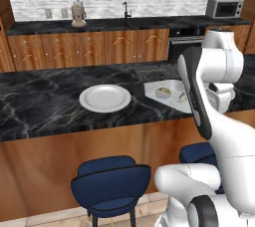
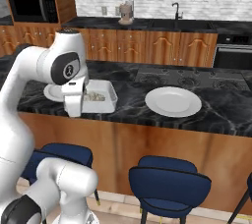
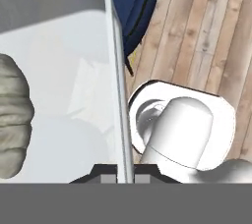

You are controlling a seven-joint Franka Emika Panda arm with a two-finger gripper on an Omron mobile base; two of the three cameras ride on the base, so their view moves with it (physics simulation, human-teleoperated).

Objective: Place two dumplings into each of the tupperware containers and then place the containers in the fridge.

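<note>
Your hand [image 3: 125, 179], at the bottom centre of the hand view, is clamped shut on the thin wall of the whitish container [image 3: 69, 70]. Its light, slick rim may slip, so grip it squarely. 1 soft dumpling [image 3: 12, 115] lies inside, at left.

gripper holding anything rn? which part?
Yes: the gripper is shut on the whitish container, pinching its thin side wall at the rim; a dumpling lies inside.

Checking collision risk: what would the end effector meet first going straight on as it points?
The whitish container's wall, which the end effector pinches; beyond, probably the wood floor, depth unclear.
</note>
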